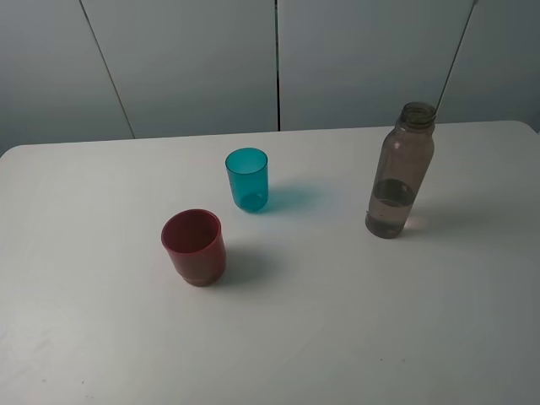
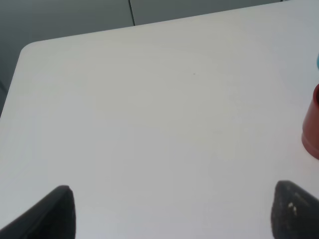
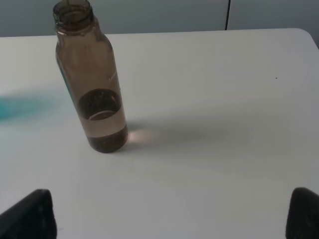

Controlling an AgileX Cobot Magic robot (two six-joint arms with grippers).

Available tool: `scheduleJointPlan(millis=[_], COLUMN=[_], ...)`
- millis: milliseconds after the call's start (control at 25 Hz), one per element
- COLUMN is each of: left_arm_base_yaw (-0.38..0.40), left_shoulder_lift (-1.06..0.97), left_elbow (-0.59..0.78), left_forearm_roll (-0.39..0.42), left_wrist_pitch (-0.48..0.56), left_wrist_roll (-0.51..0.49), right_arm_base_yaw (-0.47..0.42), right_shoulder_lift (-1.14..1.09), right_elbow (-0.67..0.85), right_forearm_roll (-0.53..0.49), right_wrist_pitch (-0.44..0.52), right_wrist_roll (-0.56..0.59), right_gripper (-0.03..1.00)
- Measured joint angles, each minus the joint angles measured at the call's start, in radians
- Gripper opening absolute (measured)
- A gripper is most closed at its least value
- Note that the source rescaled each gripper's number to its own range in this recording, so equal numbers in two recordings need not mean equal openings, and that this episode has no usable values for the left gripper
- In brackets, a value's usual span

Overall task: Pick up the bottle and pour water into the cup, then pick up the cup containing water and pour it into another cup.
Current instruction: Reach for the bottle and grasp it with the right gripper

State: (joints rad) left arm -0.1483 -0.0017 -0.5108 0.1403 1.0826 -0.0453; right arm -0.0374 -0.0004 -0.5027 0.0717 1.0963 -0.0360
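The smoky grey-brown bottle (image 1: 401,171) stands upright, uncapped, at the table's right, with water in its lower part; it also shows in the right wrist view (image 3: 91,79). The small teal cup (image 1: 247,179) stands upright near the middle back. The wide dark red cup (image 1: 195,246) stands upright in front and to the left of it; its edge shows in the left wrist view (image 2: 312,124). My left gripper (image 2: 172,214) is open over bare table, left of the red cup. My right gripper (image 3: 169,214) is open, apart from the bottle. Neither gripper shows in the exterior view.
The white table (image 1: 337,321) has rounded back corners and a grey panelled wall (image 1: 194,59) behind it. A teal glow (image 3: 20,107) from the cup lies on the table beside the bottle in the right wrist view.
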Motion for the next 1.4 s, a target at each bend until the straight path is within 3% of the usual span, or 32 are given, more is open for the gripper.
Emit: scheduleJointPlan(millis=[1400], left_arm_base_yaw=[0.000], left_shoulder_lift=[0.000], left_elbow=[0.000], left_forearm_roll=[0.000], left_wrist_pitch=[0.000], left_wrist_roll=[0.000], right_arm_base_yaw=[0.000], right_shoulder_lift=[0.000], right_elbow=[0.000], right_forearm_roll=[0.000], right_wrist_pitch=[0.000], right_wrist_roll=[0.000], right_gripper=[1.00])
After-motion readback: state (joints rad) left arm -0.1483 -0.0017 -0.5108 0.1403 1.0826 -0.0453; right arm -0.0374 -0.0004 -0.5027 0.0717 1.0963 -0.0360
